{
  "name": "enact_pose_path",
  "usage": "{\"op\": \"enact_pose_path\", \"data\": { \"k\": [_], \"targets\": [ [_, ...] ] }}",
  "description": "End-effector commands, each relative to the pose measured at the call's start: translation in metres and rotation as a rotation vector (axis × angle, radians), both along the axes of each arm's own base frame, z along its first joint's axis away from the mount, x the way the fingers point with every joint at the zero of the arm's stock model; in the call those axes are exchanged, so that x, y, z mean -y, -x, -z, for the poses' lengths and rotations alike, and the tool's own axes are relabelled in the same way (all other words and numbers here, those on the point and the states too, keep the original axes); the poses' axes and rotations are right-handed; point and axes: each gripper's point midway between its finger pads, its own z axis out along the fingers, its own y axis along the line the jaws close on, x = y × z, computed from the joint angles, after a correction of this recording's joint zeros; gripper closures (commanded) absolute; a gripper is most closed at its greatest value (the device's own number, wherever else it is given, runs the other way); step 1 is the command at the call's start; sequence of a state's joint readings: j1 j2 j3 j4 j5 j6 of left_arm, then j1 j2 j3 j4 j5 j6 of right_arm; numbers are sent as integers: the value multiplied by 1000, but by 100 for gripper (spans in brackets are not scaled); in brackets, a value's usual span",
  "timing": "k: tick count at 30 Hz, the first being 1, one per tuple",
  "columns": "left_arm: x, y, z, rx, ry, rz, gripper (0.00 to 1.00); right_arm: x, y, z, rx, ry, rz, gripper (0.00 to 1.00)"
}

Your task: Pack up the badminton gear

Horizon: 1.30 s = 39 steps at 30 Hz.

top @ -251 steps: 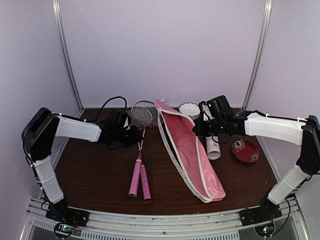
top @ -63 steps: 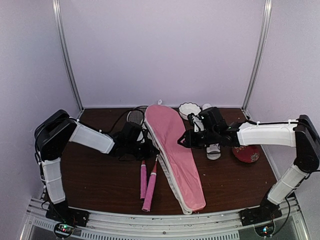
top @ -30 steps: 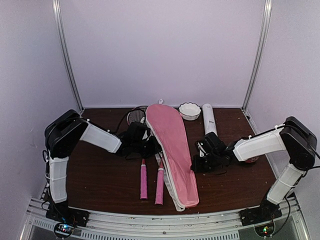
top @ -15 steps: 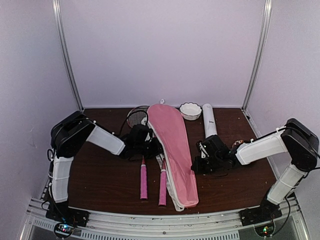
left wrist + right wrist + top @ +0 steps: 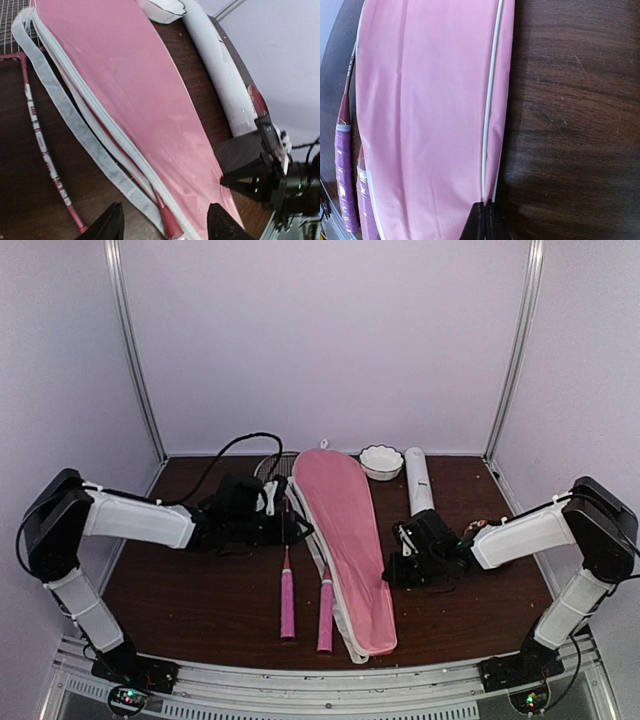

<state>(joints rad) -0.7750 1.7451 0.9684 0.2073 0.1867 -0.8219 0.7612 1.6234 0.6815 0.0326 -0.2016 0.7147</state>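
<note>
The left gripper (image 5: 165,226) stands open and empty just left of the pink cover (image 5: 345,530). The right gripper (image 5: 485,220) is closed at the cover's right edge; whether it pinches fabric I cannot tell. One racket lies along the cover's gaping left side; the other is partly inside, handle out. The white tube (image 5: 417,480) lies right of the cover. Packing looks under way.

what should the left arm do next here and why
Probably lower the open left gripper onto the handle of the inner racket and close. That racket is only partly inside the pink cover, its handle still out, while the right gripper is shut at the cover's other edge.
</note>
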Motion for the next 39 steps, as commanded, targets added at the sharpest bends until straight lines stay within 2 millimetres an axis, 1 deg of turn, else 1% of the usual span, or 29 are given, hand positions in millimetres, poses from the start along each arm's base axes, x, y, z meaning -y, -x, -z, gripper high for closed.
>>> {"op": "enact_pose_path", "data": {
  "k": [1, 5, 6, 9, 10, 12, 15, 18, 20, 23, 26, 30, 33, 36, 39],
  "targets": [
    [-28, 63, 1, 292, -222, 259, 40, 29, 32, 36, -143, 129, -8, 100],
    [-41, 124, -2, 560, -359, 452, 40, 28, 33, 37, -148, 123, -16, 100],
    [-41, 139, -5, 625, -389, 499, 41, 28, 33, 38, -150, 122, -17, 100],
    [-36, 175, 1, 721, -436, 616, 42, 25, 33, 36, -150, 112, -24, 100],
    [-36, 179, 5, 737, -453, 637, 43, 25, 33, 36, -150, 113, -26, 100],
    [-30, 194, 11, 760, -454, 696, 44, 25, 32, 35, -145, 117, -32, 100],
    [-15, 214, 28, 787, -482, 802, 48, 26, 32, 34, -143, 128, -34, 100],
    [3, 228, 46, 791, -517, 891, 51, 26, 32, 33, -142, 127, -38, 100],
    [12, 234, 56, 793, -538, 925, 51, 26, 32, 34, -144, 129, -37, 100],
    [23, 238, 63, 807, -555, 938, 50, 27, 33, 35, -143, 131, -36, 100],
    [32, 234, 65, 825, -581, 927, 52, 28, 34, 36, -143, 137, -40, 100],
    [38, 227, 71, 826, -617, 904, 57, 30, 36, 38, -147, 149, -44, 100],
    [41, 218, 66, 842, -637, 850, 62, 32, 37, 39, -149, 159, -50, 100],
    [45, 208, 49, 879, -621, 773, 69, 32, 37, 40, -148, 168, -60, 100],
    [47, 205, 30, 912, -580, 721, 73, 34, 37, 39, -146, 181, -64, 100]
  ]
}}
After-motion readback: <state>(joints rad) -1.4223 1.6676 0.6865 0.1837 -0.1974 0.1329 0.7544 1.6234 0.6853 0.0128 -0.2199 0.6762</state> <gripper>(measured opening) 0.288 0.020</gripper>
